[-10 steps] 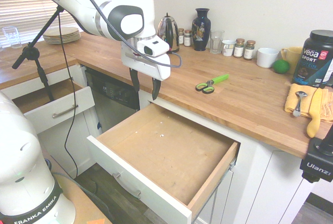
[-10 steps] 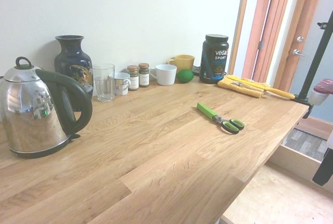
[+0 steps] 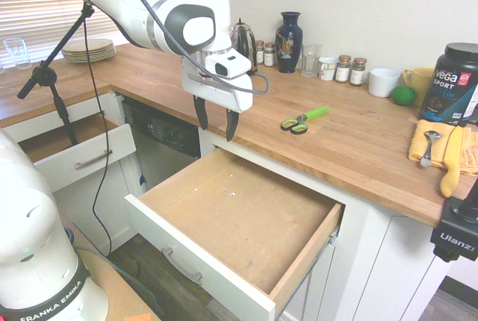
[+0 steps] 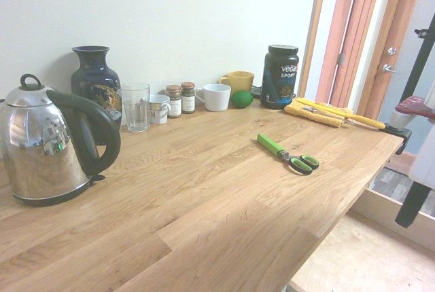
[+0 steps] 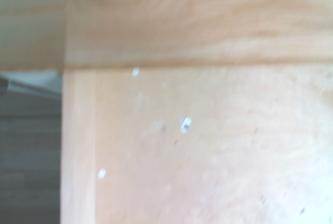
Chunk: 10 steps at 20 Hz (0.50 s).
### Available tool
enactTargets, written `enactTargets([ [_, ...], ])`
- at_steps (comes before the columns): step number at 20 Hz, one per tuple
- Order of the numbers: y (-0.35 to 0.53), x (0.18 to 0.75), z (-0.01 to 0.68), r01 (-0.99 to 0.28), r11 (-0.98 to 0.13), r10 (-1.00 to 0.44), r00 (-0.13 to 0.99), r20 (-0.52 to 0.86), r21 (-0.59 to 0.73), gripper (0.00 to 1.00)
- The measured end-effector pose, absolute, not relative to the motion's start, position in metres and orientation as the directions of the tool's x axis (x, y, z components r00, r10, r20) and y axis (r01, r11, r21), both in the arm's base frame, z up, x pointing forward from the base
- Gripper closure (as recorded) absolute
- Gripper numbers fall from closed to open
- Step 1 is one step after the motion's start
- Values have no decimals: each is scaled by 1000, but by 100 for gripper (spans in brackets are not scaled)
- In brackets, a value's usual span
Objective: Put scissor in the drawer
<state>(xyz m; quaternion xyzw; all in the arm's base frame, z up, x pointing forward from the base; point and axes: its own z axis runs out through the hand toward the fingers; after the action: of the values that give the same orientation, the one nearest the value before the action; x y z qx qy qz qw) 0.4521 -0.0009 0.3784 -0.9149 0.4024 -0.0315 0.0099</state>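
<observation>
Drawer [image 3: 239, 213] is already pulled out, so that part's done; the scissor [image 3: 299, 122] isn't in it. It lies flat on the countertop [image 3: 224, 116], near the front edge, loops toward that edge, green-sheathed blades pointing back toward the wall (w/ the jars [image 3: 349, 69] farther back, well apart from it).

Gripper [image 3: 216, 124] has its jaws apart, nothing btwn them. It hangs by the front edge of the countertop, near the drawer's back left corner as the first exterior view shows it, fingers down. No contact w/ the scissor.

Progress: early, I'd say. Left to do: get over to the scissor, grip it, lift it clear of the counter's front edge, bring it over the drawer & let go inside. Drawer looks wide enough for it, approx. no fuss there. Whether it's to be shut after, the task doesn't say.
</observation>
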Motion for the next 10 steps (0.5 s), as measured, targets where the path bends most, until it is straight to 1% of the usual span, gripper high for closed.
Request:
enactTargets([
  [10,-37,555,392,-777,-627,-778,621,94,-56,0],
])
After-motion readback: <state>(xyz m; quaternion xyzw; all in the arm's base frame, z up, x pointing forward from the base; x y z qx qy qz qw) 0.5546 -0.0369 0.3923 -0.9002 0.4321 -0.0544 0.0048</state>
